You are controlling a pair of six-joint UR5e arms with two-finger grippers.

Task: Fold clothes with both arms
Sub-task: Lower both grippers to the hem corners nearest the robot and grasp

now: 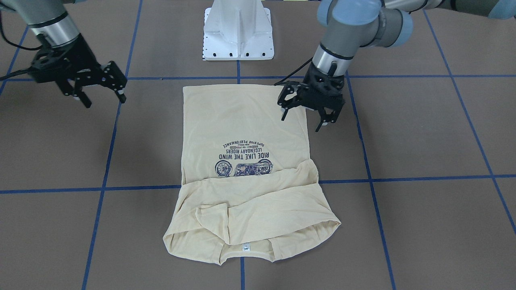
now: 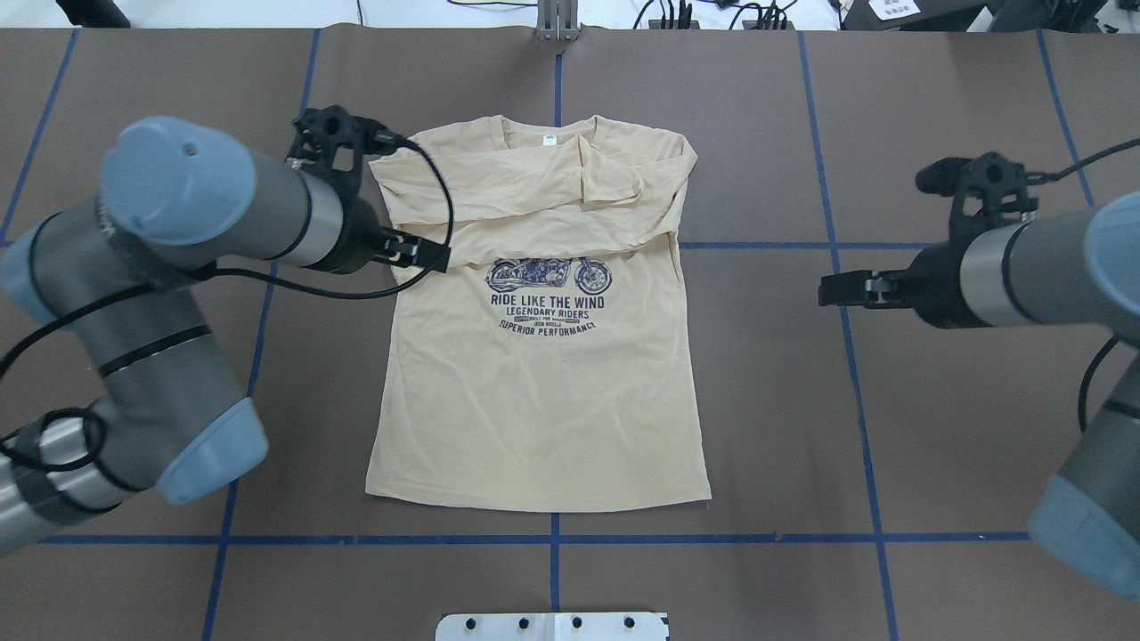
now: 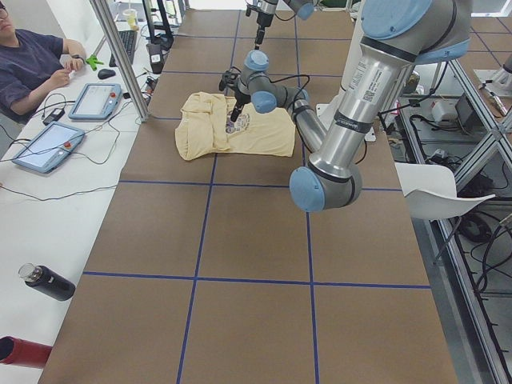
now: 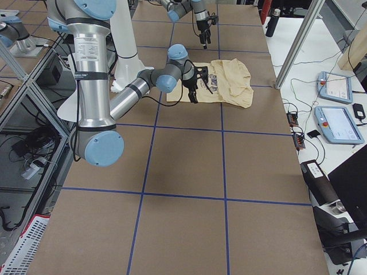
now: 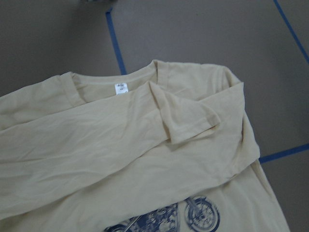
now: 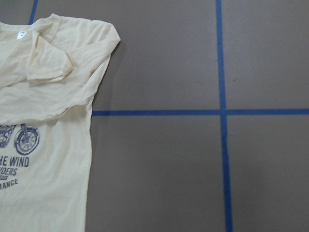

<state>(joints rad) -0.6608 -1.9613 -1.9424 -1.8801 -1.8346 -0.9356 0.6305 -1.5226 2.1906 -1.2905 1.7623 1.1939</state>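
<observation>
Hiding the print's (image 1: 245, 157) top — sleeves (image 1: 250, 201) folded across T-shirt (image 1: 234, 117), left gripper (image 1: 303, 119) spread, right gripper (image 1: 104, 100) spread

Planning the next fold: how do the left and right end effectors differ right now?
The left end effector hangs over the T-shirt at its side edge; the right end effector is over the table, well off the cloth. The left's wrist view is mostly shirt, the right's mostly table. Both are open and empty.

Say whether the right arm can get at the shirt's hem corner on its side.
Probably yes. The right gripper hangs open beside the T-shirt, with only bare table between it and that hem corner; the left gripper is over the opposite edge.
</observation>
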